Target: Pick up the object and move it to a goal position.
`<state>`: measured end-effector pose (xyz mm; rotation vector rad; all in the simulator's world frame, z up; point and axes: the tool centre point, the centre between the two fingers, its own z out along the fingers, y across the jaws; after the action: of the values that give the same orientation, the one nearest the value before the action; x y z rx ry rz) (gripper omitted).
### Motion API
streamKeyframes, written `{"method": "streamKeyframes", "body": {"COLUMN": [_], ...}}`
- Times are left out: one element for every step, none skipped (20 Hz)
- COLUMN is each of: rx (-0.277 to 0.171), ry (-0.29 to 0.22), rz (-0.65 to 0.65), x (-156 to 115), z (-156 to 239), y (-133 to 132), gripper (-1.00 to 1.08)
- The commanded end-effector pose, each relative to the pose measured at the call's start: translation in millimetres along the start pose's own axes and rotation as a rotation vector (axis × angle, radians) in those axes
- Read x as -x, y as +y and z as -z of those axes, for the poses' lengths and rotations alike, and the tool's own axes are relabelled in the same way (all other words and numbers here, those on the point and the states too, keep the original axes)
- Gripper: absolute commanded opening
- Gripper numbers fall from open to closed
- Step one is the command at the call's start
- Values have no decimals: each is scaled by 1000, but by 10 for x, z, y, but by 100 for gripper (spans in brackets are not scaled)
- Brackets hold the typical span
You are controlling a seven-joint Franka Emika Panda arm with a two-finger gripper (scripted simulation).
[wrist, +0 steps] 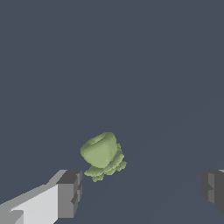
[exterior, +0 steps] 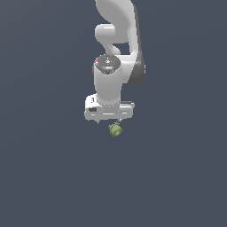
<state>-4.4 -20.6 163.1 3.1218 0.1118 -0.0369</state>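
The object (exterior: 115,129) is a small olive-green lumpy thing lying on the dark floor just below the white hand in the exterior view. In the wrist view the object (wrist: 103,155) looks like a rounded cup with a knobbly base, tilted. My gripper (wrist: 140,192) is open, its two grey fingertips (wrist: 70,192) wide apart. The object sits beyond the gap, nearer one fingertip, and is not between them or touched. In the exterior view the gripper (exterior: 109,122) points down, its fingers mostly hidden under the hand.
A plain dark grey-blue floor (exterior: 53,177) surrounds the arm on all sides. The white arm (exterior: 117,40) rises toward the top of the exterior view. No other objects or goal marker show.
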Motion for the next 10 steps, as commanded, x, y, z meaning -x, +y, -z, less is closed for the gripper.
{"method": "streamKeyframes", "body": {"rx": [0, 0, -1, -1, -1, -1, -2, -2, -2, -3], "ry": [1, 1, 2, 3, 4, 5, 6, 7, 8, 10], "rz": [23, 36, 50, 66, 83, 102, 122, 144, 167, 193], "x": [14, 21, 29, 38, 48, 59, 71, 85, 100, 117], "z": [-40, -61, -84, -110, -137, -167, -200, -234, -271, -310], "y": [-15, -24, -33, -44, -55, -67, -81, -96, -113, -130], "gripper": [100, 100, 100, 100, 100, 100, 100, 100, 100, 100]}}
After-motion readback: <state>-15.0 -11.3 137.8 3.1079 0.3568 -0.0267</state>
